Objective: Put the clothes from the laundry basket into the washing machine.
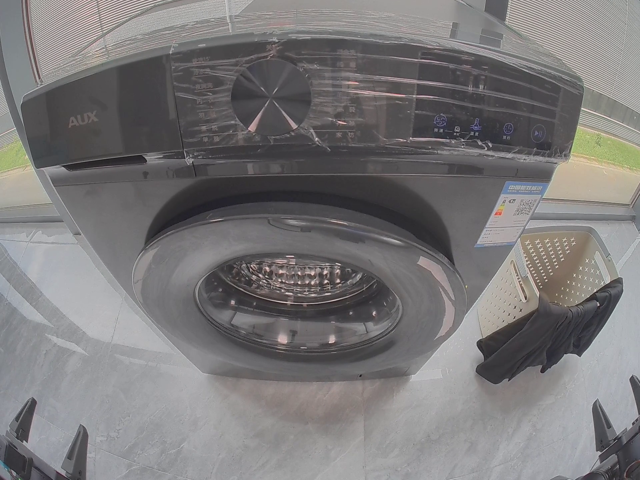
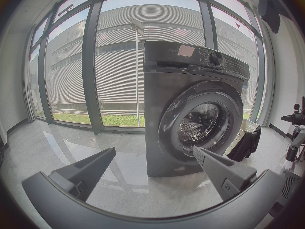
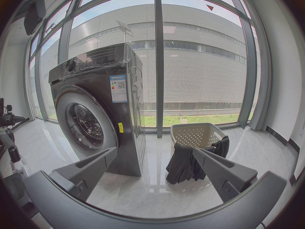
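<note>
**Figure. Both arms held low before the closed washer; the load is not yet picked up.**

The clothes [image 1: 547, 335], one or more dark garments, hang over the front rim of the laundry basket [image 1: 567, 261] and trail down to the floor. They lie ahead of the right gripper [image 3: 154, 150] and well apart from it. Draped this way, the cloth offers a loose fold outside the basket wall, probably the easiest place to pinch. The pale perforated basket stands on the floor just beside the washing machine [image 1: 300, 188], on the right gripper's side, which suggests that arm will fetch.

The round door [image 1: 300, 295] looks shut, with the steel drum visible through its glass. It faces the left gripper [image 2: 154, 149] and is well apart from it. The door would have to be opened before anything goes in.

Both grippers have their fingers spread and hold nothing.

Markings, farther from the grippers:
- The control panel [image 1: 373, 95], with its dial [image 1: 271, 97] and lit touch icons, is still wrapped in clear protective film.
- A logo sits on the drawer front [image 1: 100, 118].
- A printed rating label [image 1: 512, 213] with a square code is stuck at the front corner nearest the basket.
- A small yellow sticker [image 3: 121, 127] sits lower on that edge.

Their print is not transcribed here.
</note>
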Robot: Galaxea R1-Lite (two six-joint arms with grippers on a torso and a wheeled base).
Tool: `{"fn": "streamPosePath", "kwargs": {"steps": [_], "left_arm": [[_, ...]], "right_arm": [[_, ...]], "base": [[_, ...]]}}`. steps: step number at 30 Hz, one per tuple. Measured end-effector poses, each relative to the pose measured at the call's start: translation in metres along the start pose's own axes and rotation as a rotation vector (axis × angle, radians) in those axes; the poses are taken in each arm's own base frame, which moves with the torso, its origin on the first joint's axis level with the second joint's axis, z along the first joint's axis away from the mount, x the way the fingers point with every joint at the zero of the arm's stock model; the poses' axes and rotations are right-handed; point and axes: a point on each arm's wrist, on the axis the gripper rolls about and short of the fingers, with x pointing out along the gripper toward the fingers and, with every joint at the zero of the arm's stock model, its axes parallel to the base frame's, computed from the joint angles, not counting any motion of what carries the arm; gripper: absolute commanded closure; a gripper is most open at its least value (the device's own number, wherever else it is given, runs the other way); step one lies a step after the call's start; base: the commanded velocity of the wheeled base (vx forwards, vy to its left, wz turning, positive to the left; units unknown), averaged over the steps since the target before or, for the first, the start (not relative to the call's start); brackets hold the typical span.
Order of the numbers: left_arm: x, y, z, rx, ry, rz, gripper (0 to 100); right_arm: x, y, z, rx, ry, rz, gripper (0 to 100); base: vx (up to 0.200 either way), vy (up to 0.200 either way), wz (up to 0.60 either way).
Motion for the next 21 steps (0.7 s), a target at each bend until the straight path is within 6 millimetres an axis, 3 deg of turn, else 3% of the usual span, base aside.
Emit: {"fn": "streamPosePath", "kwargs": {"steps": [7, 21], "left_arm": [[0.0, 0.0, 0.0, 0.0, 0.0, 0.0, 0], [0.0, 0.0, 0.0, 0.002, 0.0, 0.002, 0]], "right_arm": [[0.0, 0.0, 0.0, 0.0, 0.0, 0.0, 0], [0.0, 0.0, 0.0, 0.0, 0.0, 0.0, 0]], "base": [[0.0, 0.2, 0.0], [0.0, 0.0, 0.0]]}}
